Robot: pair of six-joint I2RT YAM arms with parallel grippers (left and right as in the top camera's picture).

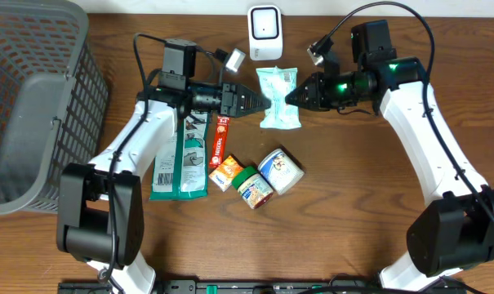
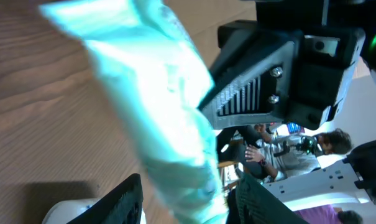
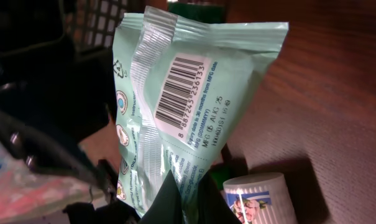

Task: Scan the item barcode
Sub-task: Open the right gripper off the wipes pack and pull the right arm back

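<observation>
The right pincer (image 1: 294, 96) is clamped on one edge of the pale green pouch (image 1: 278, 98), which hangs off the surface (image 1: 353, 212) between the two pincers. In the right wrist view the pouch (image 3: 194, 93) rises straight out of that pincer (image 3: 175, 202), its back panel facing the camera, with the barcode (image 3: 178, 93) tilted on a white patch well up from the fingertips. The left pincer (image 1: 261, 100) meets the pouch from the opposite side, tip to tip with the right one. In its own view its fingers (image 2: 128, 199) stand apart with the blurred pouch (image 2: 156, 106) running down between them. Whether they press on it or only flank it I cannot tell. Beyond both pincers, toward the far edge, a white device (image 1: 264, 33) stands just past the pouch. On the near side of the left pincer lie two flat green-and-white packs (image 1: 180, 163), a red stick pack (image 1: 220, 140), a small orange box (image 1: 226, 173) and two round tubs (image 1: 267, 178). A grey basket (image 1: 34, 98) sits well to the left of the left pincer.
</observation>
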